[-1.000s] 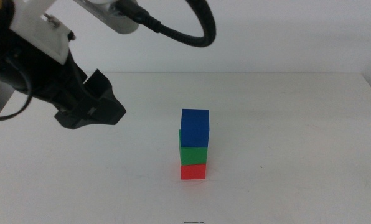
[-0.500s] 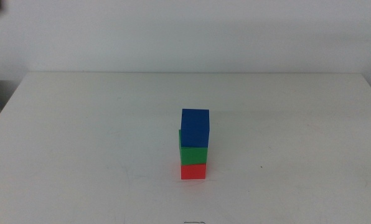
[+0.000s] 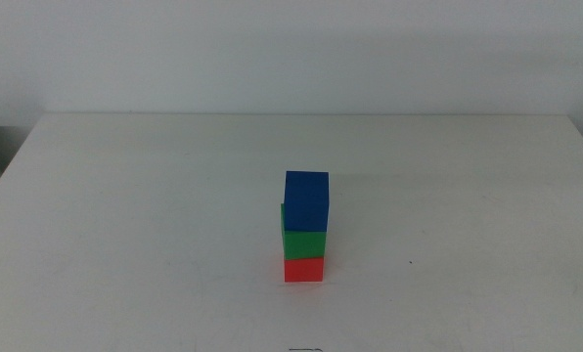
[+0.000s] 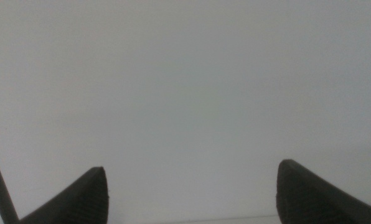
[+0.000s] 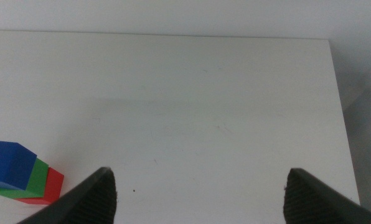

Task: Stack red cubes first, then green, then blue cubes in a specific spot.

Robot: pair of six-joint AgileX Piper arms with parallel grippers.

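Middle view shows a blue cube [image 3: 306,201] atop a green [image 3: 303,242] atop a red cube [image 3: 303,269]; my right gripper [image 5: 201,186], jaws wide and empty, is nearer than my wide-open left gripper [image 4: 192,186].

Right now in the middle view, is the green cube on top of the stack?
No, the blue cube is on top, the green cube sits under it and the red cube is on the table.

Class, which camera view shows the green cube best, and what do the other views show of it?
The middle view: the green cube stands whole and unobstructed between the red cube below and the blue cube on top. The right wrist view catches only part of it near the picture's edge. The left wrist view shows none of it.
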